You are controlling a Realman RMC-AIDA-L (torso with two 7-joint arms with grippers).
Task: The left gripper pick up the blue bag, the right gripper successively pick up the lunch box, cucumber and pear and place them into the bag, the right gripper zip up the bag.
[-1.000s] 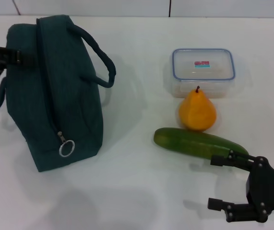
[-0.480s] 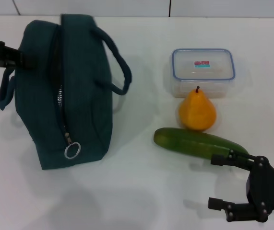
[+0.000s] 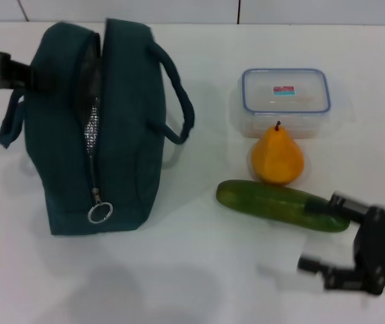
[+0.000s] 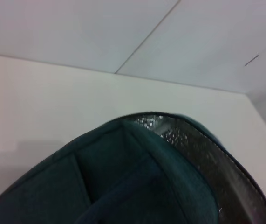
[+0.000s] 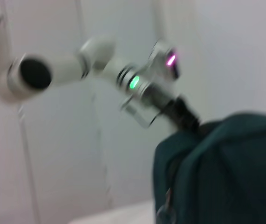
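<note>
On the table, the blue bag [image 3: 121, 128] gapes unzipped; right gripper [image 3: 327, 233] fingers spread, left's unclear.

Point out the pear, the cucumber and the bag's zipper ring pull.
pear [image 3: 277, 158], head view, middle of its yellow-orange body.
cucumber [image 3: 266, 200], head view, middle of its green length.
zipper ring pull [image 3: 100, 213], head view, rim of the silver ring.

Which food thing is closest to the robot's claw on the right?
The cucumber. The right gripper is open right at its end, while the pear and lunch box sit farther back.
</note>
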